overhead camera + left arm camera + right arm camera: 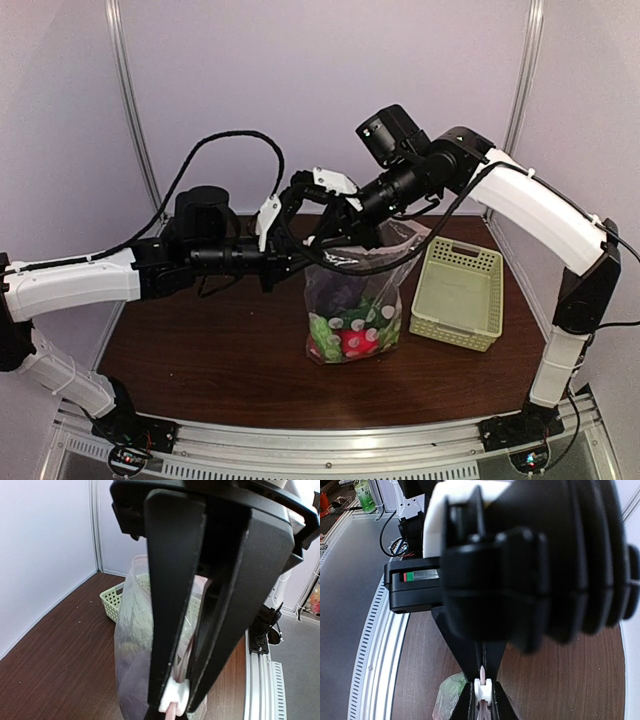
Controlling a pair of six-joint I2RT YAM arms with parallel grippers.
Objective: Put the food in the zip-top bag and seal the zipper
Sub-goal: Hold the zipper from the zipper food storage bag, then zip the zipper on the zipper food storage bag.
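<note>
Item one, far left: left gripper [298, 256], reaching in level from its side, clenched on the top edge of the zip-top bag [388, 290]. From overhead I see only that the jaws meet the plastic. The left wrist view shows the two black fingers [170, 605] pressed together on a pinkish strip [172, 711] at the bag's mouth. Item two, centre: the bag, upright on the brown table [200, 350], held up at its mouth, with the food [350, 335] at its bottom, red, green and dark purple pieces showing through. Neither wrist view gives me this clearly. Item three: right gripper [332, 235], just beside the left on the same edge. Its wrist view shows it pinched shut on that strip. Item four, right: pale green basket [460, 290], beside the bag, apart from both arms.
</note>
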